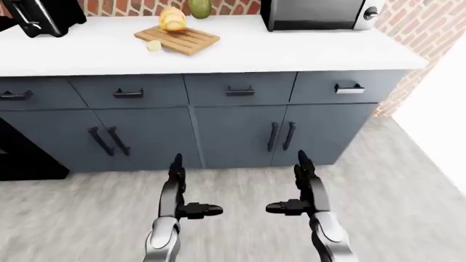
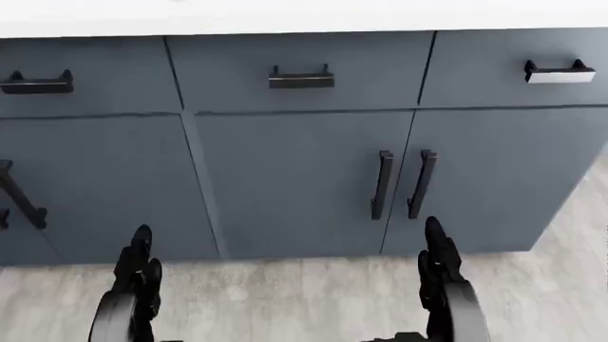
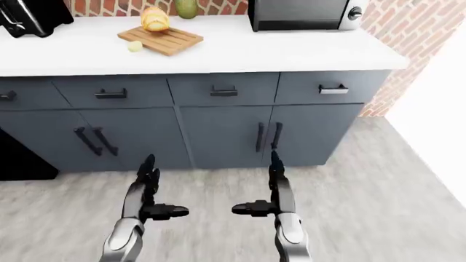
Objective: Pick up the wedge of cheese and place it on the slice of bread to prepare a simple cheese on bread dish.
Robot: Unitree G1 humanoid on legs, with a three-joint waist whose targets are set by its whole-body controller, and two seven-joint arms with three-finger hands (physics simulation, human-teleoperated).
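A: Where are the hands?

B: Both are low in the left-eye view, over the grey wood-look floor (image 1: 408, 202). The left hand (image 1: 178, 191) and the right hand (image 1: 302, 188) each point two fingers up toward the cabinets, with the thumb sticking sideways toward the other hand. The fingers are spread and nothing is between them.

A: And the cheese?

B: Well above and left of the left hand's fingertips (image 1: 177, 161), up on the white countertop (image 1: 291, 49). The wedge of cheese (image 1: 153, 46) is a small pale piece lying on the counter, touching or just beside the left corner of the wooden cutting board (image 1: 182, 39).

A: The bread?

B: The slice of bread (image 1: 172, 19) sits on the board's upper part, tan with a lighter face. It is near the cheese but apart from it.

A: Anything else up there?

B: A green rounded thing (image 1: 199, 7) beside the bread, too cropped to name. A microwave (image 1: 317, 13) stands well to the right, above the right hand's fingers, and a black appliance (image 1: 43, 16) is at the far left.

A: Between hands and counter?

B: Dark blue-grey drawers and cabinet doors (image 2: 304, 178) with black handles. The head view shows them closest, with both hands' fingertips overlapping the lower part of the doors.
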